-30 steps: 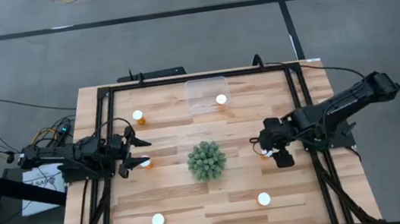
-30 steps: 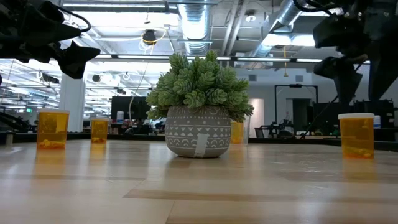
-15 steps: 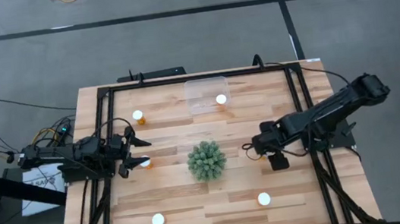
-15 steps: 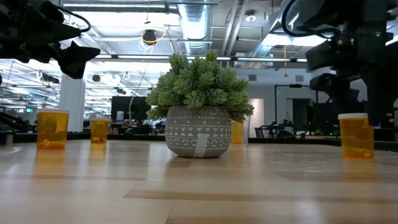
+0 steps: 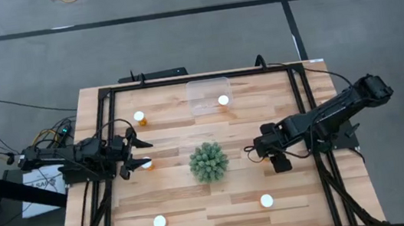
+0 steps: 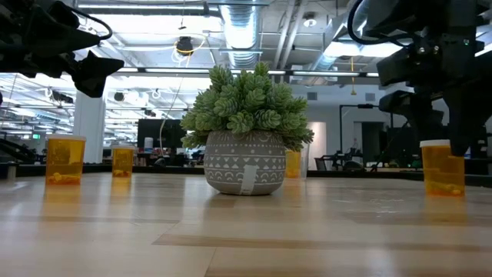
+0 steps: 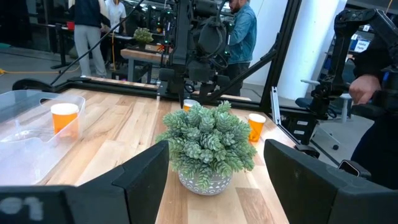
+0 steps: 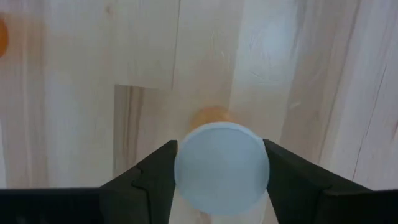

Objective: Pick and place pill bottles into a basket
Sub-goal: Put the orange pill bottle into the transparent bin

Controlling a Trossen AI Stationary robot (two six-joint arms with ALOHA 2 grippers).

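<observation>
Pill bottle (image 8: 221, 163) cap between right fingers (image 8: 151, 175), both touching, left fingers (image 7: 144, 175) spread

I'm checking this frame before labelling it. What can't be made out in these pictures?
- High view: the right pincer covers its small orange pill bottle with round white cap.
- Right wrist view: the fingers flank that cap; firm grip or lift cannot be told.
- Low view: the spiky green plant in a grey pot blocks the clear plastic basket behind it.
- High view: bottle contents are too small to see.
- Left pincer waits open, its arm partly off-table.
</observation>
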